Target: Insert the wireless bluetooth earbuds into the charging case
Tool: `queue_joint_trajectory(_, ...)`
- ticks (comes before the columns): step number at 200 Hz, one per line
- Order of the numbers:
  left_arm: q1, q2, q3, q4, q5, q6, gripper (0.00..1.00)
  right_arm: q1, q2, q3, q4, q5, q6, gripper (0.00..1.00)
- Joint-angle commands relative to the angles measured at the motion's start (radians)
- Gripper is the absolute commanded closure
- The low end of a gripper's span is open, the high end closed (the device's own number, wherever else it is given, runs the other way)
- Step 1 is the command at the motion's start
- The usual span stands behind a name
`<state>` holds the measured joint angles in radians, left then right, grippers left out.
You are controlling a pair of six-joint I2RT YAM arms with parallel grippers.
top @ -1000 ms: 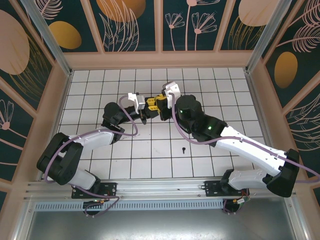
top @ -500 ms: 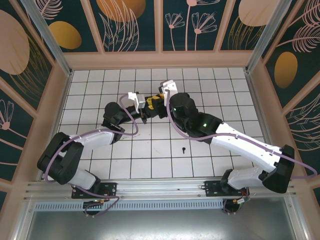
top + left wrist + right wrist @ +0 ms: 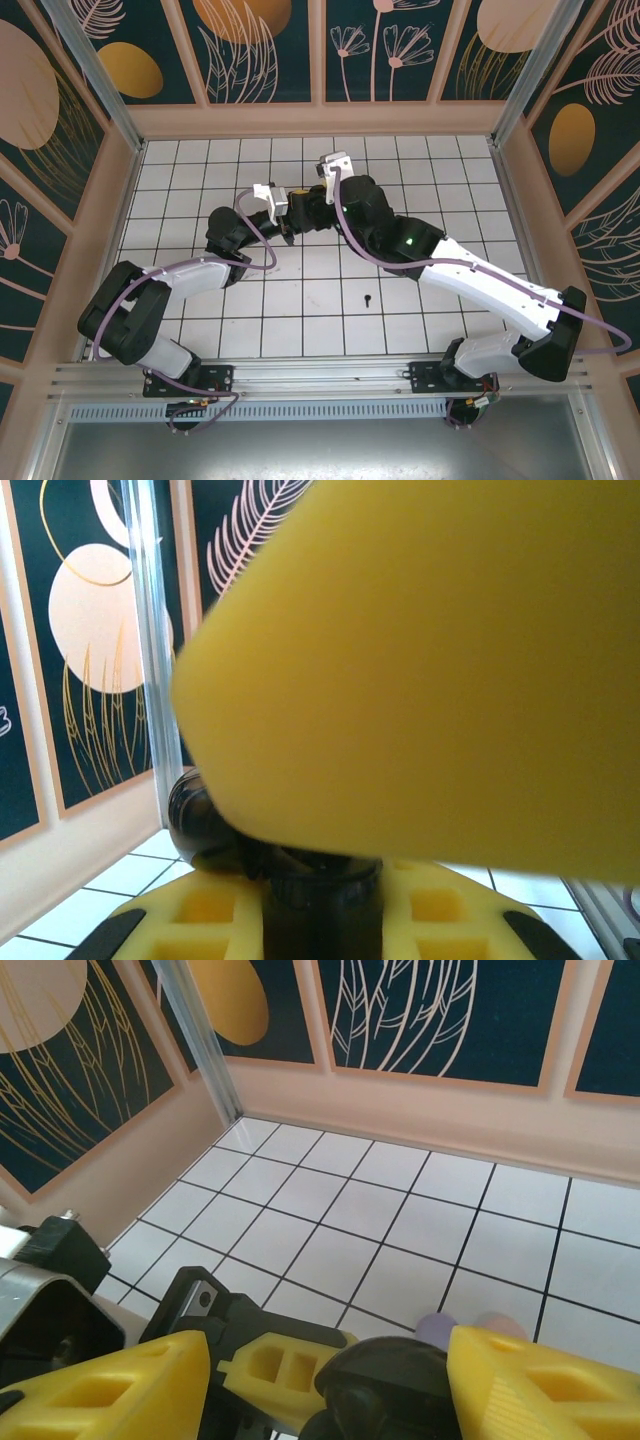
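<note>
A black charging case sits clamped between the yellow fingers of my left gripper, which is shut on it above the middle of the tiled floor. My right gripper faces it from the right. In the right wrist view the right gripper is open, with the case between its spread yellow fingers. One black earbud lies alone on a tile nearer the bases. Whether an earbud is inside the case is hidden.
The right wrist view has two small rounded things, lilac and pink, on the floor just beyond the case. The white tiled floor is walled in by peach panels and metal posts.
The right gripper's jaws have opened from shut. Its wrist has turned slightly, staying beside the left gripper. The left arm has barely moved.
</note>
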<state>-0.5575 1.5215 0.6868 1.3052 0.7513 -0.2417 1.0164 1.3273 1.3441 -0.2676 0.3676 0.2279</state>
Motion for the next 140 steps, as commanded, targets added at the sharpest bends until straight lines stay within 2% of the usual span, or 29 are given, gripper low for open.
queue_joint_trajectory(1, -0.007, -0.009, 0.03, 0.115, 0.005, -0.014, 1.0, -0.021, 0.006, 0.029, -0.061, -0.013, 0.043, 0.31)
queue_joint_trajectory(40, -0.008, -0.008, 0.028, 0.116, 0.005, -0.016, 1.0, -0.061, -0.024, 0.024, -0.033, -0.086, 0.081, 0.26)
queue_joint_trajectory(106, -0.008, 0.006, 0.031, 0.117, 0.003, -0.015, 1.0, -0.135, -0.092, -0.009, 0.054, -0.297, 0.128, 0.19)
queue_joint_trajectory(140, -0.008, 0.018, 0.034, 0.118, 0.0, -0.015, 1.0, -0.156, -0.116, 0.0, 0.071, -0.331, 0.148, 0.18)
